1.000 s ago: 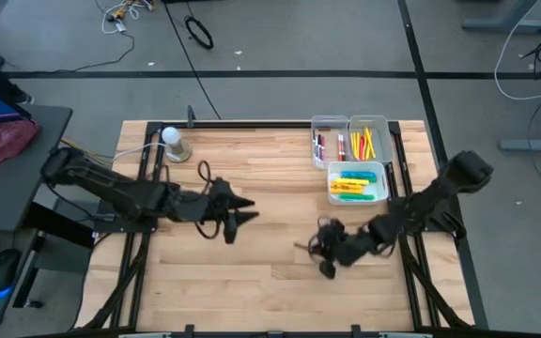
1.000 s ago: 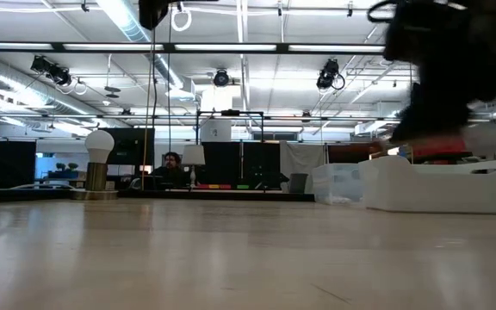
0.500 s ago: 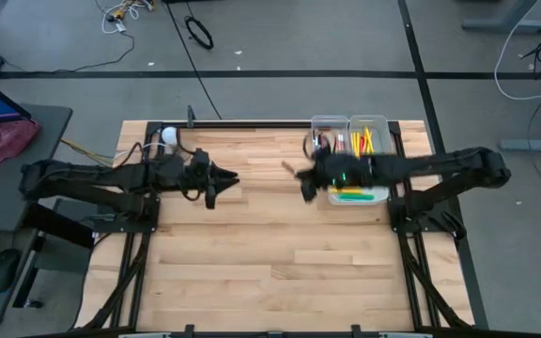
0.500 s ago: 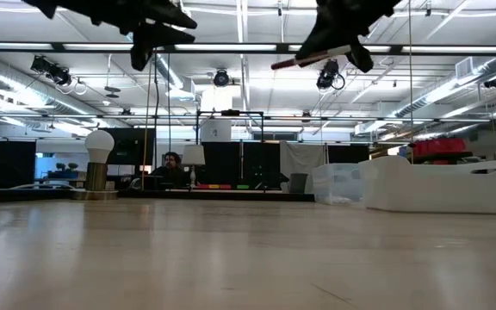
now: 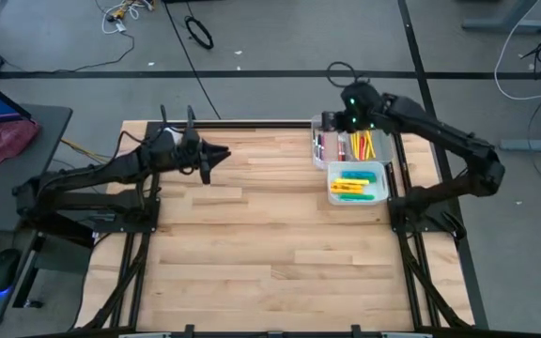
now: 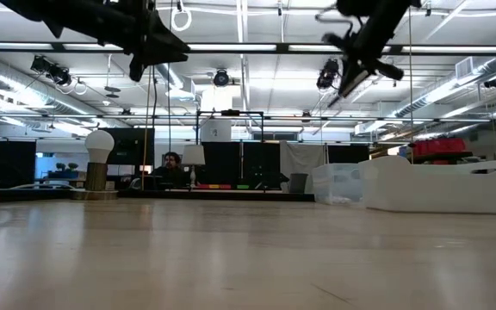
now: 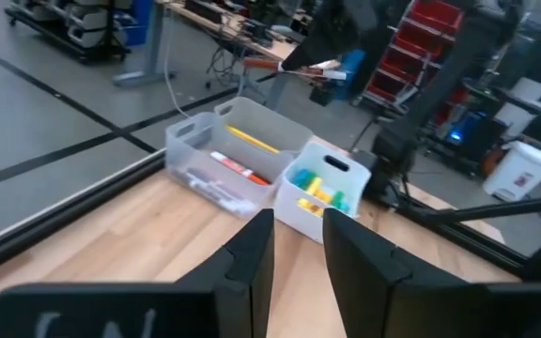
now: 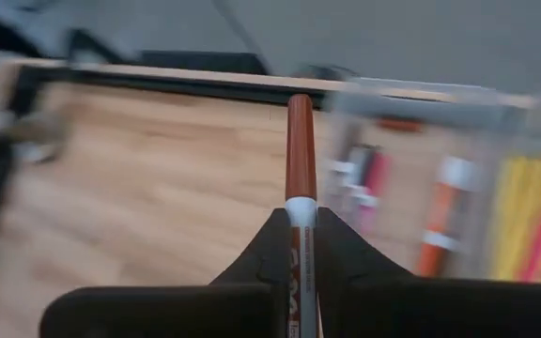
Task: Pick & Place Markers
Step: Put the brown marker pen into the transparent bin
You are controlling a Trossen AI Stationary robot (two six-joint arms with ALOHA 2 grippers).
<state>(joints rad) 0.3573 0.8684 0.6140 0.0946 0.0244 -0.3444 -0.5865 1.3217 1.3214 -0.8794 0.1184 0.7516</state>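
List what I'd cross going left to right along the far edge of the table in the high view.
Left gripper → left clear bin of white-barrelled markers → right gripper with its red-capped marker → right clear bin of yellow markers.

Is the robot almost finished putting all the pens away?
Nearly. Many markers already lie in the clear plastic bins, and no loose pens show on the wooden table. The right pincer, above the bins, grips a white red-capped marker, not yet dropped. The left pincer holds nothing.
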